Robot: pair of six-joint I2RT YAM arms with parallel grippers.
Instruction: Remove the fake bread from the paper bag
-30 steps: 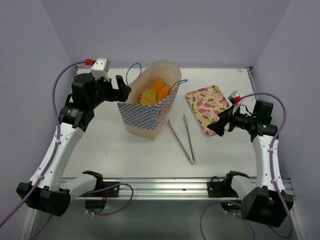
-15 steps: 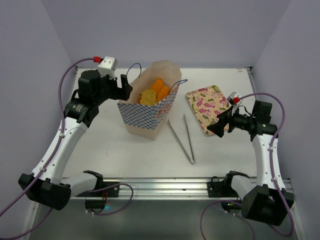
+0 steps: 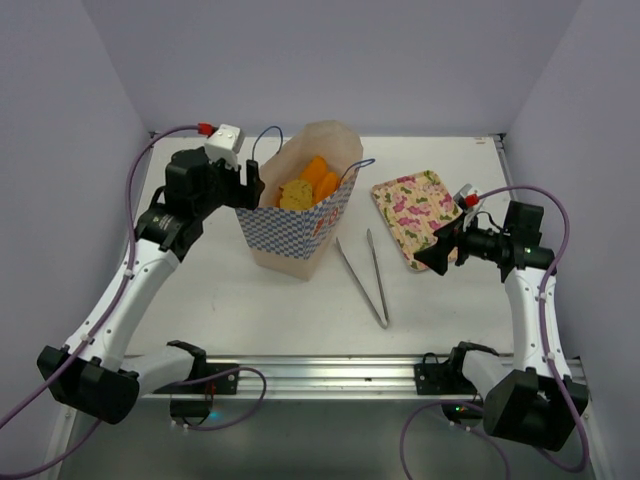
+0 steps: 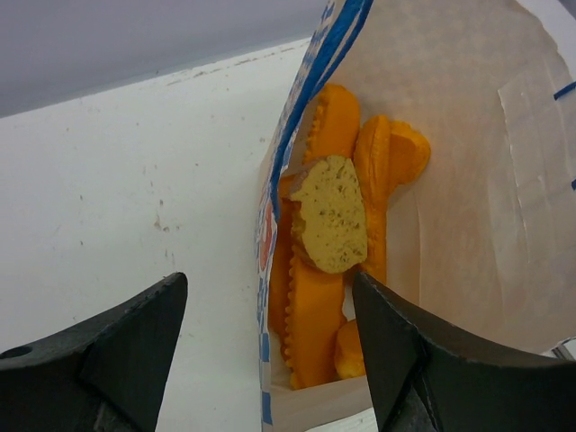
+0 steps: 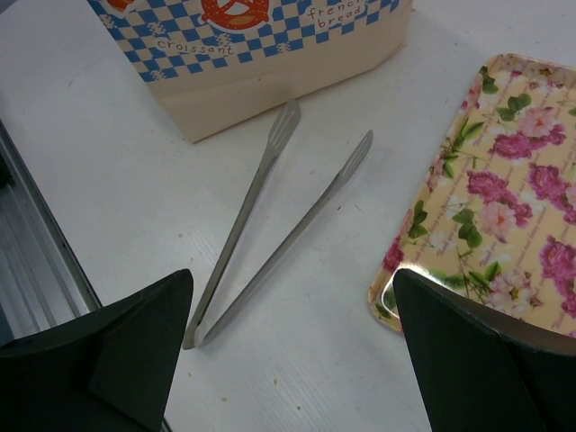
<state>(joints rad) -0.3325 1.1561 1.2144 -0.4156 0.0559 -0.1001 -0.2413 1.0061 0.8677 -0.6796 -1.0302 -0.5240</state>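
The paper bag (image 3: 300, 222) stands upright left of the table's middle with its mouth open. The fake bread (image 3: 310, 183) sits inside it (orange ridged loaves with a speckled tan piece on top). The left gripper (image 3: 251, 180) hangs at the bag's left rim, jaws apart, the bag's wall between them but not pinched. Right of the bag lie metal tongs (image 3: 365, 275) and, beyond them, a floral tray (image 3: 410, 210). The right gripper (image 3: 433, 247) hovers at the tray's near edge, jaws wide apart and holding nothing.
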